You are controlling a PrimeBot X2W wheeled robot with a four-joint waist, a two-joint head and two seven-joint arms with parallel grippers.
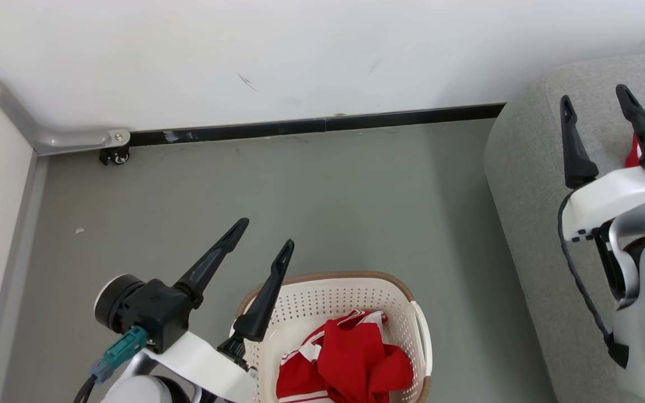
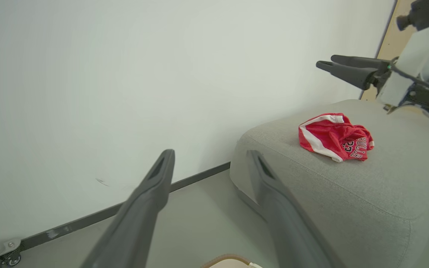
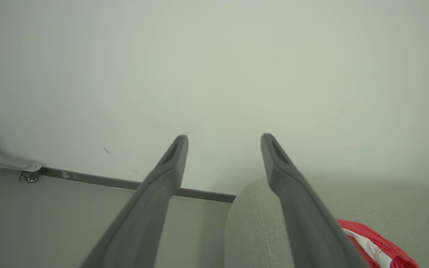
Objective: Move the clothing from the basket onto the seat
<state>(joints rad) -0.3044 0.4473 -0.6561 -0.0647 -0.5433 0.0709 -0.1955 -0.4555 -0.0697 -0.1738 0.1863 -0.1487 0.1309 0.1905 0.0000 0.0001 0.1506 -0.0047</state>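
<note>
Red clothing with white trim lies bunched in the cream basket on the floor at the bottom of the head view. My left gripper hovers open just left of the basket's rim, nothing between its fingers. Another red garment with white lettering rests crumpled on the grey seat; a sliver of it peeks out behind my right gripper. My right gripper stands open above the seat, empty. In the right wrist view the garment sits low right beside a finger.
A white wall with a black baseboard runs along the back. A metal bracket with a small caster sits at the left corner. Grey floor stretches between the basket, the wall and the seat.
</note>
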